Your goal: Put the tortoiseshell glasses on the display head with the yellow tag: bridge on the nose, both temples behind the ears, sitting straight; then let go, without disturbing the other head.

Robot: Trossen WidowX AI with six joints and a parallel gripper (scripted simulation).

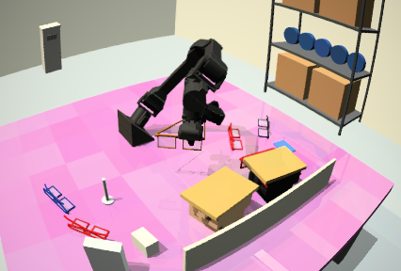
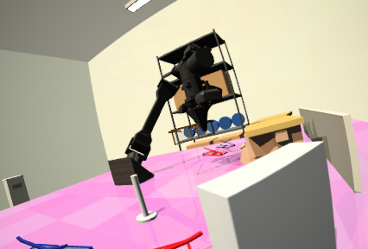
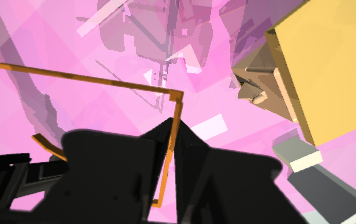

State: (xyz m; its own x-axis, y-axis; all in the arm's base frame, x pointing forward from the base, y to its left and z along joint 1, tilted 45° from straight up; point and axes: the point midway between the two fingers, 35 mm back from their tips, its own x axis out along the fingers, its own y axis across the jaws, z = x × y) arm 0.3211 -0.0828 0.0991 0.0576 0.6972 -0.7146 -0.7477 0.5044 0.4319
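The tortoiseshell glasses [image 1: 165, 135] [image 2: 177, 130] [image 3: 90, 79] hang in the air, gripped at one side of the frame front. My gripper [image 1: 191, 142] [image 2: 204, 130] [image 3: 174, 121] is shut on them, well above the table and short of the heads. A tan display head [image 1: 200, 214] [image 2: 266, 148] [image 3: 275, 105] stands under a tan-yellow board [image 1: 219, 190] [image 2: 275, 126] [image 3: 320, 65], its face partly visible. A black display head [image 1: 280, 184] stands under a similar board [image 1: 276, 165], with red glasses [image 1: 254, 155] at its face. I cannot make out the yellow tag.
A long upright panel [image 1: 262, 212] [image 2: 333, 147] runs behind the heads. Red glasses [image 1: 235, 137] and dark glasses [image 1: 264, 127] lie near the black head. A post [image 1: 105, 190] [image 2: 140, 196], blue glasses [image 1: 59, 199], other red glasses [image 1: 88, 229], a block [image 1: 145, 242] and a short panel [image 1: 104, 256] [image 2: 279, 194] stand or lie frontward.
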